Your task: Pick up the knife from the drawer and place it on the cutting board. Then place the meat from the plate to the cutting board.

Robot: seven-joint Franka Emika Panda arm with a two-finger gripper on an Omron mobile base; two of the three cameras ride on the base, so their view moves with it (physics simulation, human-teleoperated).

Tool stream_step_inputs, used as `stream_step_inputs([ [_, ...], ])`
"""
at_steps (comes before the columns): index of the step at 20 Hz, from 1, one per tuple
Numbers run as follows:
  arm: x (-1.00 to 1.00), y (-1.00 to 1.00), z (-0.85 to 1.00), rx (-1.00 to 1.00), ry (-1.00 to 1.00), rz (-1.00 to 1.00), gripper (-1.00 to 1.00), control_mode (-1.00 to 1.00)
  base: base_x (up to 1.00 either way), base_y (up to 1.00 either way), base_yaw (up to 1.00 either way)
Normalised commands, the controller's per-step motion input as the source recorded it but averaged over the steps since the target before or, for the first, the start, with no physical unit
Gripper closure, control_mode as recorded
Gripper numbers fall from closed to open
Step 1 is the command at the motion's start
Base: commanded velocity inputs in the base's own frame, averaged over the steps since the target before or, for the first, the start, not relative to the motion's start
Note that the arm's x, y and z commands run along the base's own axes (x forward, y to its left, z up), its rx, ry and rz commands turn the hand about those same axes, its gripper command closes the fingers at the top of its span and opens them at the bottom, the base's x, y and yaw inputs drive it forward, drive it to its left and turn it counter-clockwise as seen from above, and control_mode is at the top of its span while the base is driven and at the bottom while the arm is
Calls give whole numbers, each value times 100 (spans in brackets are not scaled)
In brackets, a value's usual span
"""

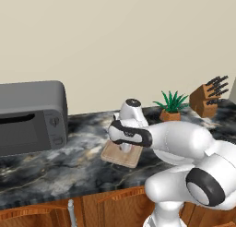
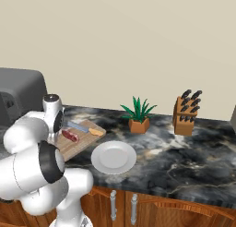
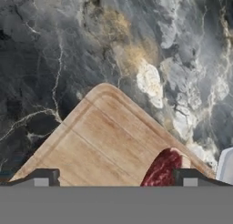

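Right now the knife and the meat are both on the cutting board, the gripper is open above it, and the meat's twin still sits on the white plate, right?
Not quite: the plate is bare, as the right base view shows. The knife and meat do lie on the cutting board, with the open gripper above it.

Dark red meat (image 2: 70,135) and the tan-handled knife (image 2: 84,128) lie on the cutting board (image 2: 79,143), beside the white plate (image 2: 113,157).
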Motion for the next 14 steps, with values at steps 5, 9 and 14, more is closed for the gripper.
stream_step_inputs([
  [5, -52, 0, 49, 0, -6, 0, -100, -100, 0, 0, 0],
  [9, -60, 0, 52, 0, -8, 0, -100, -100, 0, 0, 0],
  [14, -65, 0, 46, 0, -8, 0, -100, -100, 0, 0, 0],
])
